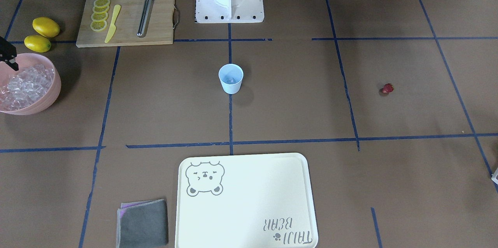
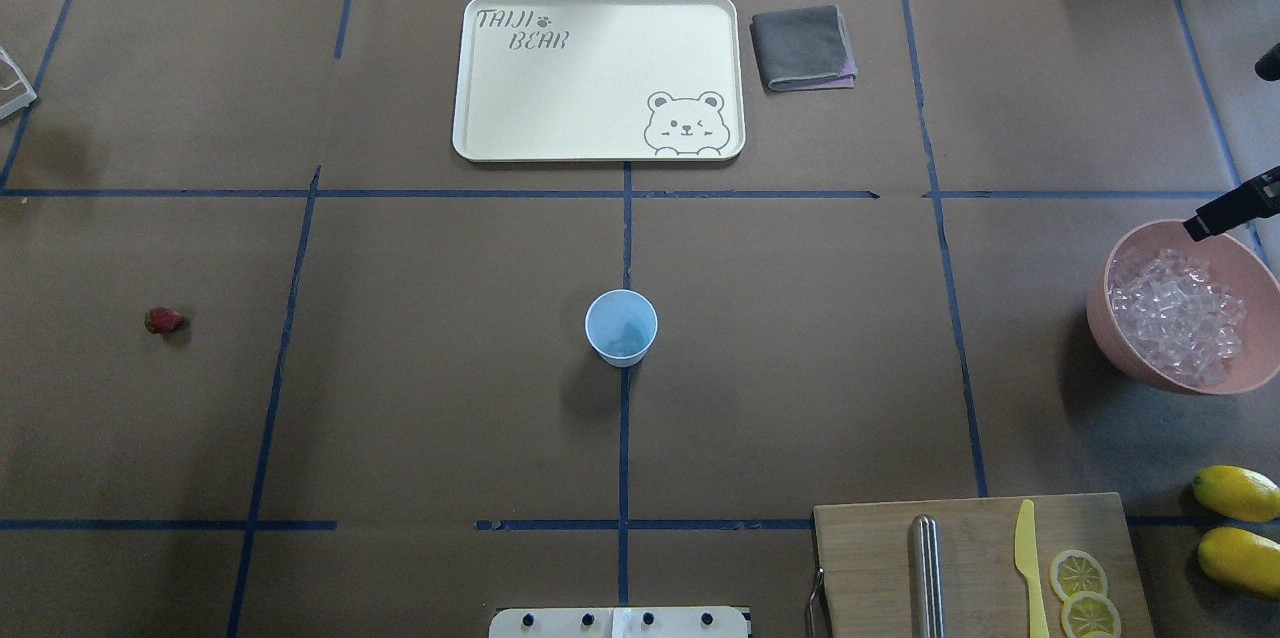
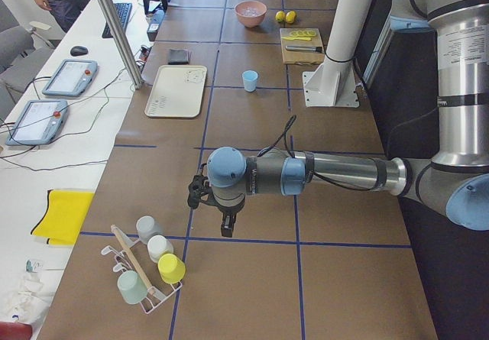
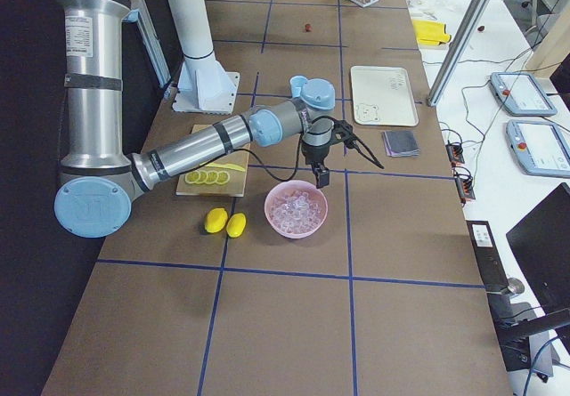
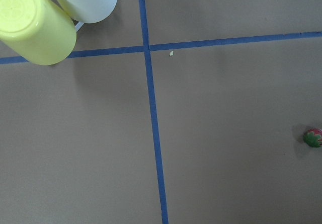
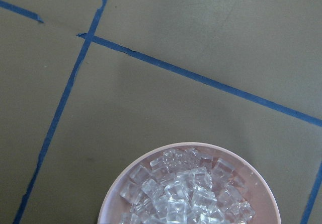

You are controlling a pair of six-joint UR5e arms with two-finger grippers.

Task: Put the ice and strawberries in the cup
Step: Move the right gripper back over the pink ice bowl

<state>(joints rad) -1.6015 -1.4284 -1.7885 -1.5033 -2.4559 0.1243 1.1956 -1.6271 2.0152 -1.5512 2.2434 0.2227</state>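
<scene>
The pale-blue cup (image 1: 231, 79) stands upright at the table's middle (image 2: 621, 326), with a little ice (image 1: 231, 81) in it. More ice (image 2: 1178, 316) fills the pink bowl (image 2: 1112, 323) on the robot's right. My right gripper (image 4: 343, 169) hovers above the bowl's far rim. One finger (image 2: 1225, 208) shows at the overhead view's edge, and the jaws look apart and empty. The strawberry (image 2: 165, 320) lies alone on the robot's left and shows in the left wrist view (image 5: 313, 137). My left gripper (image 3: 221, 221) hangs over the table's left end, well away from the berry. That gripper is open.
A wooden board (image 1: 128, 34) holds lemon slices (image 1: 100, 14), a yellow knife (image 1: 113, 23) and a metal tube (image 1: 144, 14). Two lemons (image 1: 42, 33) lie beside the bowl. A cream tray (image 2: 600, 78) and a grey cloth (image 2: 805, 48) lie at the far side. A rack of cups (image 3: 149, 267) stands near the left gripper.
</scene>
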